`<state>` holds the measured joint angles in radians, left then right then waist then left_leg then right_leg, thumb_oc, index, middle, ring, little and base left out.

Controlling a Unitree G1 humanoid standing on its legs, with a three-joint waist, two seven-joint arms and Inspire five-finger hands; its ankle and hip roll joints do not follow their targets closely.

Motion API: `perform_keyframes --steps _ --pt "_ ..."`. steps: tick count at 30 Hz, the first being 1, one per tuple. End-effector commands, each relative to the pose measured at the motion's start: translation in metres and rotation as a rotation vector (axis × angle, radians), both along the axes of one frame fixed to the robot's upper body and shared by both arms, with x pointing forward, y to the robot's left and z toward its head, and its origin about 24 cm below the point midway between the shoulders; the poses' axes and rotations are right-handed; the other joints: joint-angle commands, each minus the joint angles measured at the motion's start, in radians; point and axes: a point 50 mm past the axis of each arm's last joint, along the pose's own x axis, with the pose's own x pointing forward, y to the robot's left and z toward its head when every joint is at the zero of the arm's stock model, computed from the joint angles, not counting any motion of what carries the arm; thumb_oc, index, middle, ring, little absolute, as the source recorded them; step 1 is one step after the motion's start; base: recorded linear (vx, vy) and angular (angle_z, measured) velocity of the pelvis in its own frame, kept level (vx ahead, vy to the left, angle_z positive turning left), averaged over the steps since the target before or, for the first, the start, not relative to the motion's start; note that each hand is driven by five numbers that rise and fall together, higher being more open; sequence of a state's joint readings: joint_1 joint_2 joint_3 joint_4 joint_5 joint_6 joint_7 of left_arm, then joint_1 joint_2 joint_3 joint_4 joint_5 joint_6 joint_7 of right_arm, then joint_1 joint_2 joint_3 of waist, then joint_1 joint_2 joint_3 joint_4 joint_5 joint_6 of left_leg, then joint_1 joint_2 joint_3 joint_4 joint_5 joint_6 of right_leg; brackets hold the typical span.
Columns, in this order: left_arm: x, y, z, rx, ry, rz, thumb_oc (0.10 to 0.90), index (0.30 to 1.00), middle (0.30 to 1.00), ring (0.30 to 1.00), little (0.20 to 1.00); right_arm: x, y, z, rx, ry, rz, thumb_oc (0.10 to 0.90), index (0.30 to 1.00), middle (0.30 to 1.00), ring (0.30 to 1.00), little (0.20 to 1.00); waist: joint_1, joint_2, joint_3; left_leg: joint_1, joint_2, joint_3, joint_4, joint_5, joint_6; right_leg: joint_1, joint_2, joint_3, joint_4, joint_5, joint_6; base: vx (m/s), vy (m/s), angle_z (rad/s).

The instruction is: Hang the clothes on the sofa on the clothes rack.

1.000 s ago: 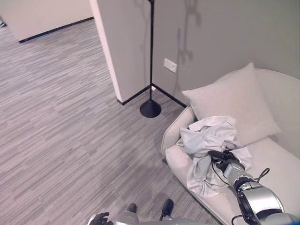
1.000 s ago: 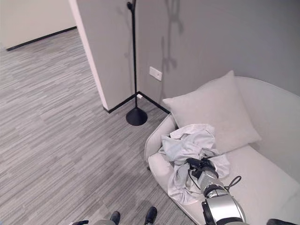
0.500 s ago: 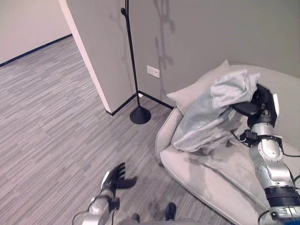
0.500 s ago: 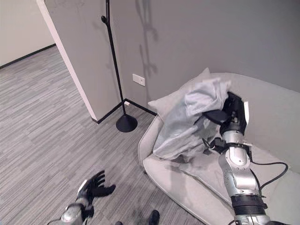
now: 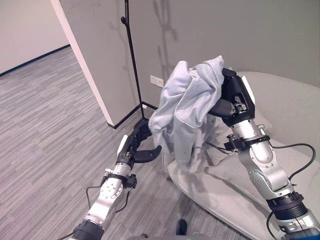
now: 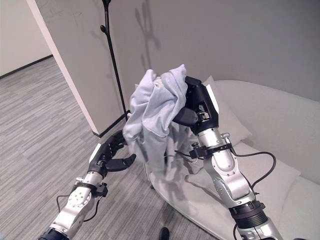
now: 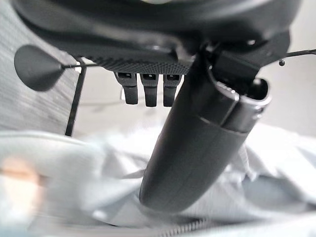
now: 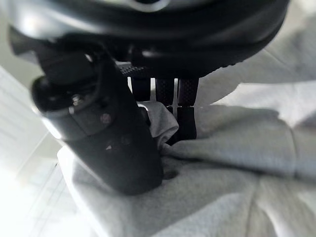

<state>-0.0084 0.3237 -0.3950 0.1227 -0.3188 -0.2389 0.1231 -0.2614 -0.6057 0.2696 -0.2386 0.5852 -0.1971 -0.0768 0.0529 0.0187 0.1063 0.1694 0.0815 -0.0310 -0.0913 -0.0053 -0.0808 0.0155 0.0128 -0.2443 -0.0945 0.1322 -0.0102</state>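
Note:
A light grey garment (image 5: 184, 106) hangs bunched in the air in front of the sofa (image 5: 287, 107), its folds trailing down toward the seat. My right hand (image 5: 233, 96) is raised and shut on the garment's top; the right wrist view shows the thumb (image 8: 103, 133) and fingers (image 8: 178, 111) pinching the grey cloth (image 8: 222, 163). My left hand (image 5: 138, 144) is held up, open, just left of the garment's lower edge, apart from it. The black clothes rack pole (image 5: 132, 62) stands behind, by the wall corner. In the left wrist view the garment (image 7: 89, 182) lies past the thumb (image 7: 197, 143).
A pale pillow (image 6: 231, 119) leans on the sofa back behind my right arm. A white partition wall (image 5: 82, 65) juts out left of the rack, with a wall socket (image 5: 156, 80) low on the grey wall. Grey striped floor (image 5: 45, 125) spreads to the left.
My right hand has lifted the garment higher and leftward, off the sofa and away from the pillow. My left hand has risen from near the floor up beside the cloth. The camera has shifted.

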Motion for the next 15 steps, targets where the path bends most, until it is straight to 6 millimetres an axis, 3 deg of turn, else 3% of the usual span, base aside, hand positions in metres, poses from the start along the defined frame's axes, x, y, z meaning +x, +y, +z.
perform_keyframes --steps 1,6,7,8,12,15 --pt "0.014 -0.026 0.056 -0.21 -0.252 -0.149 0.8 0.9 0.9 0.9 0.9 -0.017 0.025 0.066 0.209 -0.327 0.187 0.4 0.3 0.3 0.3 0.3 0.01 -0.073 -0.106 0.012 -0.016 0.047 0.004 -0.013 -0.009 0.092 -0.104 0.039 0.007 -0.039 0.122 0.0 0.0 0.0" --pt "0.014 -0.069 0.046 -0.304 -0.15 -0.297 0.8 0.9 0.9 0.9 0.9 -0.024 0.051 0.067 0.314 -0.295 0.359 0.4 0.3 0.3 0.3 0.3 0.002 -0.081 -0.103 0.02 -0.018 0.053 0.004 -0.014 -0.006 0.095 -0.104 0.046 0.009 -0.037 0.122 0.0 0.0 0.0" --pt "0.014 -0.084 0.049 -0.335 -0.134 -0.346 0.593 0.589 0.589 0.589 0.589 -0.028 0.06 0.066 0.351 -0.279 0.414 0.4 0.3 0.3 0.3 0.3 -0.004 -0.083 -0.1 0.022 -0.019 0.057 0.004 -0.016 -0.004 0.093 -0.105 0.05 0.011 -0.034 0.124 0.0 0.0 0.0" --pt "0.014 -0.084 0.049 -0.335 -0.135 -0.346 0.4 0.3 0.3 0.3 0.3 -0.028 0.06 0.066 0.351 -0.28 0.413 0.4 0.3 0.3 0.3 0.3 -0.004 -0.083 -0.1 0.022 -0.019 0.057 0.004 -0.016 -0.004 0.093 -0.105 0.05 0.011 -0.034 0.124 0.0 0.0 0.0" --pt "0.015 -0.082 0.054 -0.338 -0.149 -0.334 0.4 0.3 0.3 0.3 0.3 -0.03 0.062 0.062 0.351 -0.262 0.419 0.4 0.3 0.3 0.3 0.3 -0.008 -0.085 -0.099 0.027 -0.019 0.062 0.004 -0.02 -0.001 0.093 -0.105 0.057 0.011 -0.032 0.125 0.0 0.001 -0.04" --pt "0.016 -0.062 0.051 -0.346 -0.148 -0.244 0.4 0.3 0.3 0.3 0.3 -0.028 0.052 0.055 0.327 -0.24 0.365 0.4 0.3 0.3 0.3 0.3 -0.004 -0.087 -0.102 0.031 -0.021 0.064 0.004 -0.023 0.0 0.095 -0.105 0.057 0.01 -0.031 0.126 0.0 0.0 0.0"
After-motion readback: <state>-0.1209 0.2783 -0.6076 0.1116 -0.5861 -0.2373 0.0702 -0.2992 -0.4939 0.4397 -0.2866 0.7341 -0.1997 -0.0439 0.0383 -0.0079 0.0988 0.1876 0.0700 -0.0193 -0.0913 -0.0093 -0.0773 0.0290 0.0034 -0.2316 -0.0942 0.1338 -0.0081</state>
